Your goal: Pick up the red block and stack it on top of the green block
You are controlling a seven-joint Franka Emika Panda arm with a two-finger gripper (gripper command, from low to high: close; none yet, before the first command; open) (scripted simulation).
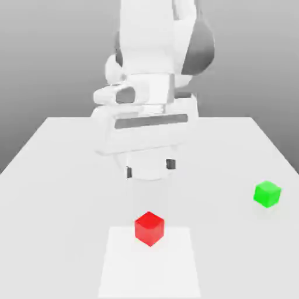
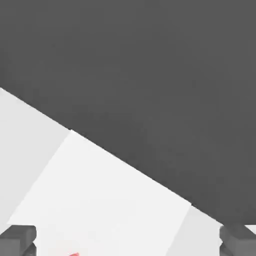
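Observation:
The red block (image 1: pixel 149 228) is a small glossy cube resting on the white table near its front edge. The green block (image 1: pixel 267 194) sits apart from it, toward the exterior view's right. My gripper (image 1: pixel 149 168) hangs above the table, behind the red block and higher than it, touching nothing. Its two dark fingertips (image 1: pixel 128 172) stand wide apart, so it is open and empty. In the hand view the gripper (image 2: pixel 127 242) shows both fingertips (image 2: pixel 17 240) far apart, with a sliver of the red block (image 2: pixel 74 254) at the picture's edge between them.
The table (image 1: pixel 64 175) is a plain white slab with a brighter rectangular patch (image 1: pixel 149 268) under the red block. The arm's bulky white body (image 1: pixel 152 70) rises over the table's middle. In the hand view the table's edge meets a dark grey floor (image 2: pixel 150 60).

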